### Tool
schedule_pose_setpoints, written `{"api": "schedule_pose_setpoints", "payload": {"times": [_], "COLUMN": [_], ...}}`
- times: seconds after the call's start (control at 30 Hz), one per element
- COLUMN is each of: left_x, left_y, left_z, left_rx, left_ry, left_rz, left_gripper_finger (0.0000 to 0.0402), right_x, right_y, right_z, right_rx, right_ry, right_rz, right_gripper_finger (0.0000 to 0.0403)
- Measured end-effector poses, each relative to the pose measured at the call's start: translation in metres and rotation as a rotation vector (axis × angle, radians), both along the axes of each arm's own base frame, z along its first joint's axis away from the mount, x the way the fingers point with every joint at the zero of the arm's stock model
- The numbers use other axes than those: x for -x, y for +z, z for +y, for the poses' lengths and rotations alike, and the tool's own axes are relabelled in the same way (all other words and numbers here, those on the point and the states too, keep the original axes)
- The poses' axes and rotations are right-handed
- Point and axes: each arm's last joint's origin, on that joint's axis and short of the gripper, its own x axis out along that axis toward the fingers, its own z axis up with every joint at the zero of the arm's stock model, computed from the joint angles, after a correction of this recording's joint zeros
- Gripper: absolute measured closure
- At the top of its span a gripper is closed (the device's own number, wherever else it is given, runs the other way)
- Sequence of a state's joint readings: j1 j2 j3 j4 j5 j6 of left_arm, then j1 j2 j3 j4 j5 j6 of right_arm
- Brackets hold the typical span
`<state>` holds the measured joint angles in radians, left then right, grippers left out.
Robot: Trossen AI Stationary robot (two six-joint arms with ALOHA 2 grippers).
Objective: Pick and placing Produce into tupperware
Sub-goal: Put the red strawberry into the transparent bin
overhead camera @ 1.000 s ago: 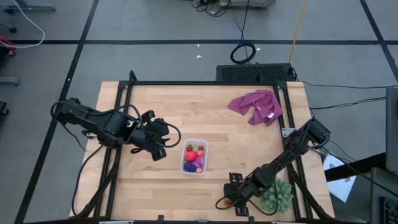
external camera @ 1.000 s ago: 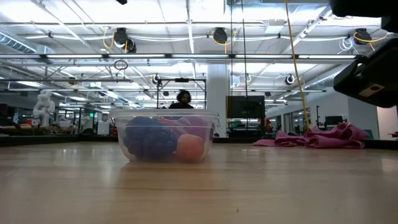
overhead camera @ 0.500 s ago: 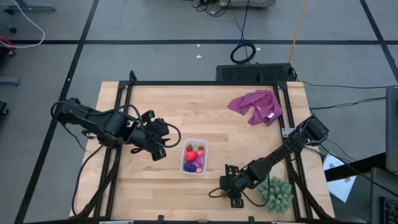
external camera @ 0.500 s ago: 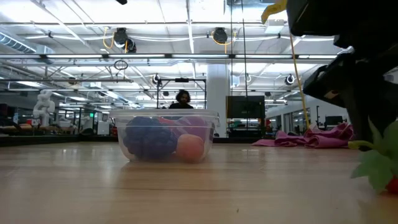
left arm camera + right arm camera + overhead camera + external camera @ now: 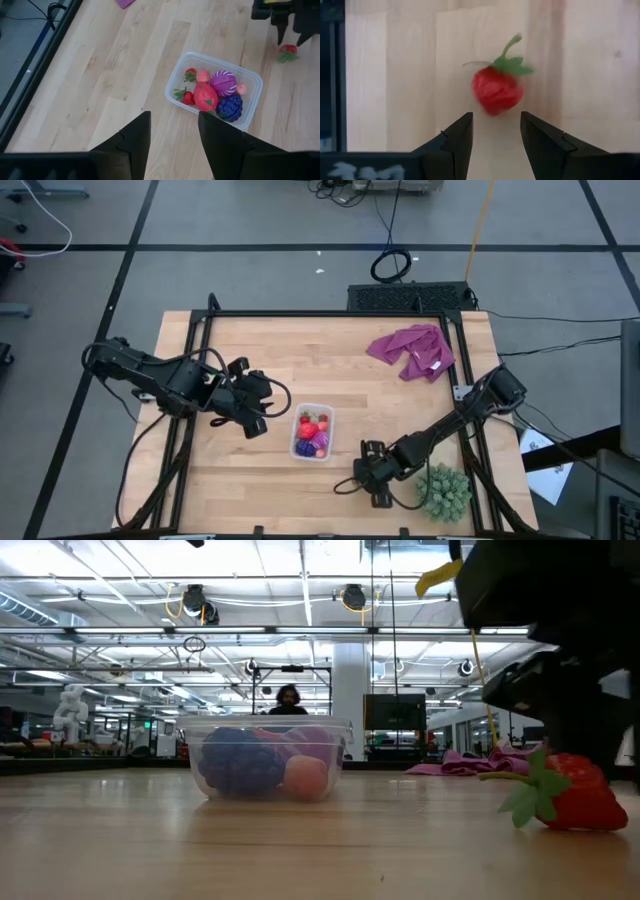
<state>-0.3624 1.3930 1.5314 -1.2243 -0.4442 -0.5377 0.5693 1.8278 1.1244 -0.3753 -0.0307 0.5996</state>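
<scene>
A clear tupperware (image 5: 328, 416) stands mid-table and holds strawberries, a larger red piece (image 5: 205, 96), a purple grape bunch (image 5: 229, 106) and a purple-pink round piece (image 5: 223, 82). One red strawberry (image 5: 496, 92) with a green leaf cap lies on the wood right of and nearer than the tupperware (image 5: 268, 725). In the low view this strawberry (image 5: 580, 795) rests on its side. My right gripper (image 5: 496, 130) is open, low over the table, fingertips just short of that strawberry (image 5: 343, 486). My left gripper (image 5: 172, 130) hovers open, left of the tupperware.
A spiky green ball plant (image 5: 443, 490) sits by the near right corner, close on the near side of my right arm. A purple-pink cloth (image 5: 412, 350) lies at the far right. Bare wood stretches between the strawberry and the tupperware. A person (image 5: 288, 698) shows far off in the room.
My right gripper has moved toward the far edge, away from the green plant and toward the tupperware. The strawberry has travelled toward the far edge with it, coming fully into the low view, where it now lies on the wood.
</scene>
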Motion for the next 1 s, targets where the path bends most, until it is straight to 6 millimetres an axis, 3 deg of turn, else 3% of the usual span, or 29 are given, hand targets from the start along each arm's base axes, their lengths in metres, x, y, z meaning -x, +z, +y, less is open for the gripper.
{"api": "schedule_pose_setpoints", "payload": {"times": [1.0], "left_x": [0.002], "left_y": [0.000], "left_z": [-0.007], "left_rx": [0.000], "left_ry": [-0.028], "left_rz": [0.001], "left_gripper_finger": [0.0231], "right_x": [-0.009], "right_y": [0.001], "right_z": [-0.014], "right_rx": [-0.070], "right_ry": [-0.037], "right_rz": [0.037], "right_gripper_finger": [0.0250]}}
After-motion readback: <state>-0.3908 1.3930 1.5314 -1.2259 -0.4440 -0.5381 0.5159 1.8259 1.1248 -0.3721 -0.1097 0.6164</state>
